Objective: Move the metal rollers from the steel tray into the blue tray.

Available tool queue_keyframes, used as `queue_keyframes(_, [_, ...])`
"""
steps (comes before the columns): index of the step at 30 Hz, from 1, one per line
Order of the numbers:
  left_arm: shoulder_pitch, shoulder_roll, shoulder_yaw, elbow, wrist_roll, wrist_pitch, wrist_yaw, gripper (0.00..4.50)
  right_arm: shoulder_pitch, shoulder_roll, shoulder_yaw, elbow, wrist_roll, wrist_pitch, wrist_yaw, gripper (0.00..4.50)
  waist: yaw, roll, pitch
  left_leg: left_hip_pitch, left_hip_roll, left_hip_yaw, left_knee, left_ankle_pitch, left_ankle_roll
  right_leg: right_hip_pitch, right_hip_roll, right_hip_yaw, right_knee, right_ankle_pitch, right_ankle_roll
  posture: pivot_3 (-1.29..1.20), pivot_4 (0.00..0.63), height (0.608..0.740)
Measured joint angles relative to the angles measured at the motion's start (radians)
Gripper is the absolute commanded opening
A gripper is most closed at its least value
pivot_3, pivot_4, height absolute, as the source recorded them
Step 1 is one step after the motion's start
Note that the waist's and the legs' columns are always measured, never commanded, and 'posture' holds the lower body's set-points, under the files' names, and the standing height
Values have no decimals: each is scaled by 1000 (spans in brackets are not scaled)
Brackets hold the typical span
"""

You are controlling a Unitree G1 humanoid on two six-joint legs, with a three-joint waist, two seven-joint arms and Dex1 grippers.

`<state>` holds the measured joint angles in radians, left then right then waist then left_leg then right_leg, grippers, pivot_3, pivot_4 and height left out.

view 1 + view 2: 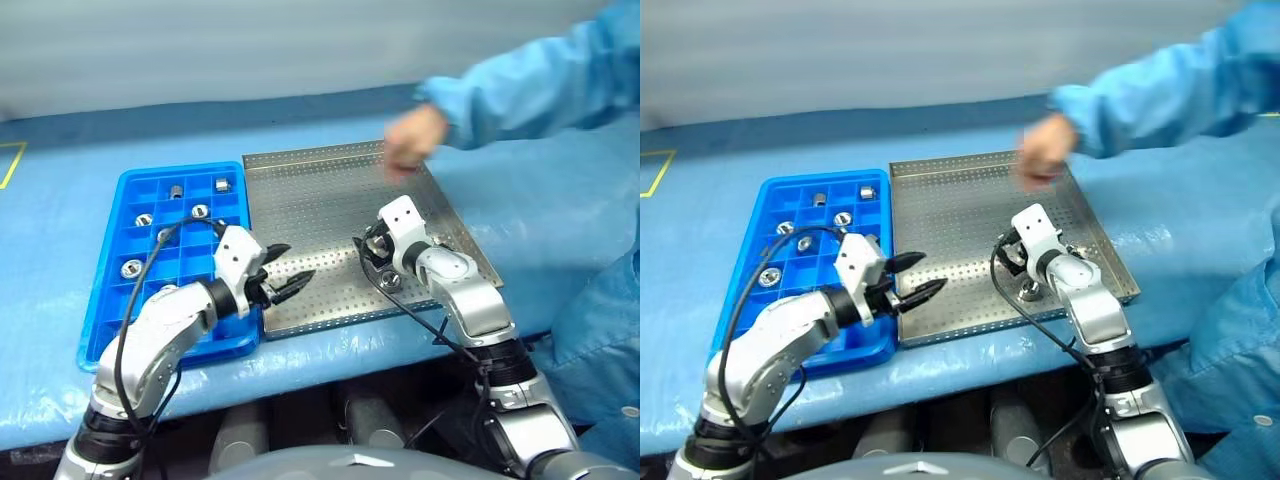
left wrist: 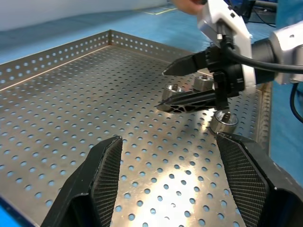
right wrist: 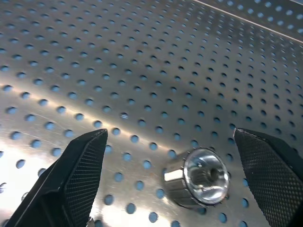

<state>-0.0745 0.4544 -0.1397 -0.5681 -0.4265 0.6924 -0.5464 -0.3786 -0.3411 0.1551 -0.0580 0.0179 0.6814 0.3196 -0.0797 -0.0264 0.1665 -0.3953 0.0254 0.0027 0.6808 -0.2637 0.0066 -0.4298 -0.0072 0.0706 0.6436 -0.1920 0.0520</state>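
Our right gripper (image 3: 168, 177) hangs low with jaws spread wide around a roller (image 3: 198, 179) a little right of the steel tray's (image 1: 310, 190) middle — close off-centre and it could roll away. Our left gripper (image 1: 283, 270), jaws apart and empty, hovers at the tray's left edge beside the blue tray (image 1: 135, 195), which holds several rollers. A person's hand (image 1: 410, 140) at the far rim crowds us — the tray's middle is open.

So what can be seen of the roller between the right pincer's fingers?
The metal roller is a small shiny silver cylinder with a smooth side and a dark central hole. It stands on end on the perforated base of the steel tray, between the open fingers of the right pincer, which stand clear of it on both sides. Nothing grips it.
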Motion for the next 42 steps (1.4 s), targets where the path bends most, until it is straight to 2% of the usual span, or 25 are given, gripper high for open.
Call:
queue_keyframes(7, [5,-1,-26,16,22,-6,1,3420,-13,43,-6,77,-17,11,-46,4500,-7,0,0,0,1,0,0,0,0,0,1,0,0,0,0,-79,150,740])
queue_keyframes(10, [15,1,-20,16,23,-7,5,3463,-31,59,-15,97,-13,14,-50,3901,-7,0,0,0,1,0,0,0,0,0,1,0,0,0,0,-75,150,740])
queue_keyframes(16, [23,1,-4,16,26,-21,22,3463,-32,78,-22,113,-12,14,-64,1970,-3,0,0,0,0,-1,0,0,0,0,1,0,0,0,0,-68,150,740])
queue_keyframes(25, [44,2,41,16,27,-23,45,3463,-32,86,-43,116,-6,17,-64,1872,-4,0,0,0,1,-1,-1,0,0,-1,1,0,0,0,0,-61,150,740])
queue_keyframes(28, [65,9,91,12,29,-23,66,3463,-26,90,-33,73,23,17,-13,1872,-7,1,1,0,1,0,-1,0,0,-1,1,0,0,0,0,-59,150,740])
queue_keyframes(35, [129,43,227,-7,63,-10,148,3463,-28,141,89,-146,133,17,164,1872,-7,1,1,0,3,-3,-2,0,0,-1,3,-1,0,-1,-1,-31,150,740])
queue_keyframes(42, [198,45,353,-27,96,30,237,3463,-106,246,213,-96,153,-7,229,1872,8,1,1,0,2,-5,-2,0,0,-1,-1,-2,0,-1,-1,28,150,740])
